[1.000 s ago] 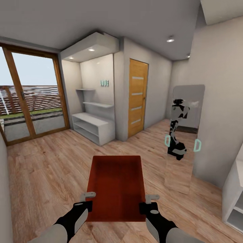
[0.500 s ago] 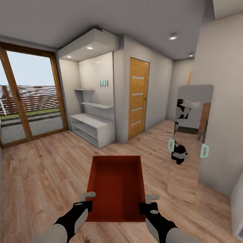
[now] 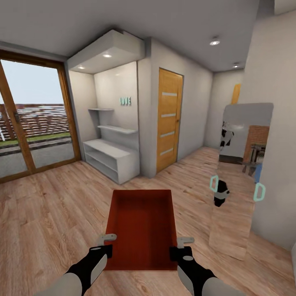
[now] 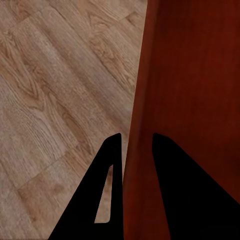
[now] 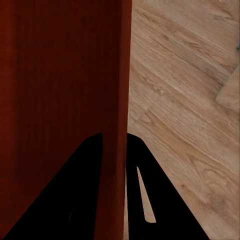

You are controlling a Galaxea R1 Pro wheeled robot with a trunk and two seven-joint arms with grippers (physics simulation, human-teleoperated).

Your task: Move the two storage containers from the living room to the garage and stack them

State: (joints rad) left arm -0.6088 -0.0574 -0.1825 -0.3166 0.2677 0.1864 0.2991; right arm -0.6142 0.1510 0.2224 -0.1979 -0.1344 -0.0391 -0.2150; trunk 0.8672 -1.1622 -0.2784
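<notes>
I carried one storage container [image 3: 142,228] out in front of me, held level above the light wood-plank floor [image 3: 53,209]. My left gripper [image 3: 107,243] was clamped on its left wall and my right gripper [image 3: 179,246] on its right wall; in the left wrist view the jaws pinched that red wall [image 4: 142,125] between them, one finger inside the box and one outside, and the right wrist view showed the same hold on the other wall [image 5: 117,100]. The box was open-topped and looked empty.

Ahead stood a white shelf niche [image 3: 111,158], a light wooden door [image 3: 169,119], a glazed patio door [image 3: 33,119] and a tall mirror [image 3: 240,176] leaning on the wall.

As I judged it, the task was in its early carrying stage: one container was lifted and in transit, with no concrete floor in sight. Left to do: reach the garage, set this box down, fetch the second one, and stack it on top.
</notes>
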